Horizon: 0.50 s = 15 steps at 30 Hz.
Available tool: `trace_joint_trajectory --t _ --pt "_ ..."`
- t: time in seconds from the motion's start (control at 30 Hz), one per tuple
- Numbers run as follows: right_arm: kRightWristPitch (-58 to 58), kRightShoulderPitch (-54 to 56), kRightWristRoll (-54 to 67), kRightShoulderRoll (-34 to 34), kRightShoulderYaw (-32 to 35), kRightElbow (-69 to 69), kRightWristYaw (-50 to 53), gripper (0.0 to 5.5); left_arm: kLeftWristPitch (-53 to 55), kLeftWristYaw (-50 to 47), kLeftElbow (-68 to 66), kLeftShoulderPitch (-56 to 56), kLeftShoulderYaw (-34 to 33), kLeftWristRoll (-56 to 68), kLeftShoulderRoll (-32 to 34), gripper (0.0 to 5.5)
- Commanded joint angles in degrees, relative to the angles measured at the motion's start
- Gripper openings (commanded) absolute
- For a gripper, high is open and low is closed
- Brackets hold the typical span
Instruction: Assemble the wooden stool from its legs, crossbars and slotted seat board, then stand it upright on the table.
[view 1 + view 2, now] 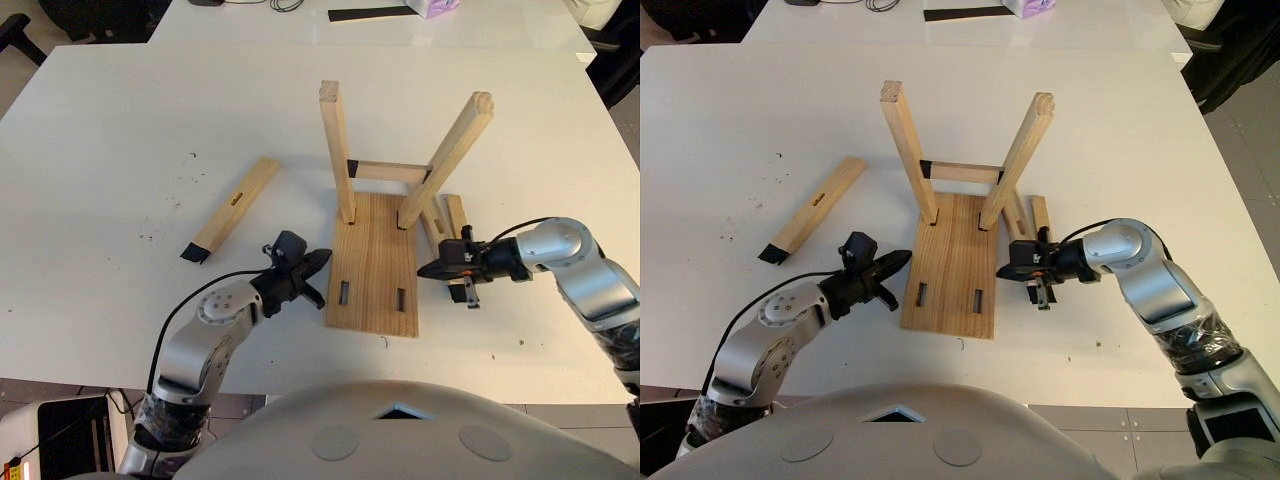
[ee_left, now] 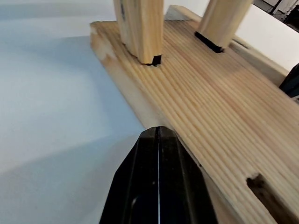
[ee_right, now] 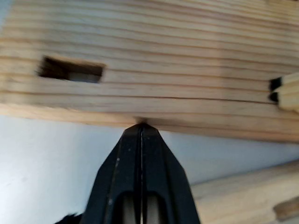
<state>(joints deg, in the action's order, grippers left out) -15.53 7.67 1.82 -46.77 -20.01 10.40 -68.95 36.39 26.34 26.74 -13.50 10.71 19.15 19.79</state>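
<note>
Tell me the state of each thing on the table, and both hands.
Seat board: flat on the table.
Two legs: standing in its far slots.
Crossbar: fitted between them.
Near slots: empty.
Loose leg: lying flat, left of board.
Loose pieces: lying right of board.
Left hand: shut, by board's left edge.
Right hand: shut, at board's right edge.

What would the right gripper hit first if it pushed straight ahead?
The seat board. The shut right gripper points squarely at its side edge, and the tip seems to be touching it, though actual contact is hard to confirm.
</note>
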Motion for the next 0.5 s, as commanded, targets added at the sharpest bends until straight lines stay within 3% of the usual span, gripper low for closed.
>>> trace_joint_trajectory --t 0.03,0.27,0.5 --pt "-0.6 2.6 -1.7 4.5 -1.8 -3.0 3.5 0.03 -1.3 0.9 -3.6 1.4 0.3 -0.7 0.4 0.0" --pt "-1.3 6.1 -4.0 11.6 -3.2 -8.6 8.9 0.03 -3.8 0.8 -9.2 5.5 -0.4 -1.6 -0.6 0.0" --pt "-0.8 6.6 -4.6 14.0 -3.5 -10.9 10.9 0.03 -7.1 2.0 -16.9 10.5 -1.6 -3.0 -0.2 0.0"
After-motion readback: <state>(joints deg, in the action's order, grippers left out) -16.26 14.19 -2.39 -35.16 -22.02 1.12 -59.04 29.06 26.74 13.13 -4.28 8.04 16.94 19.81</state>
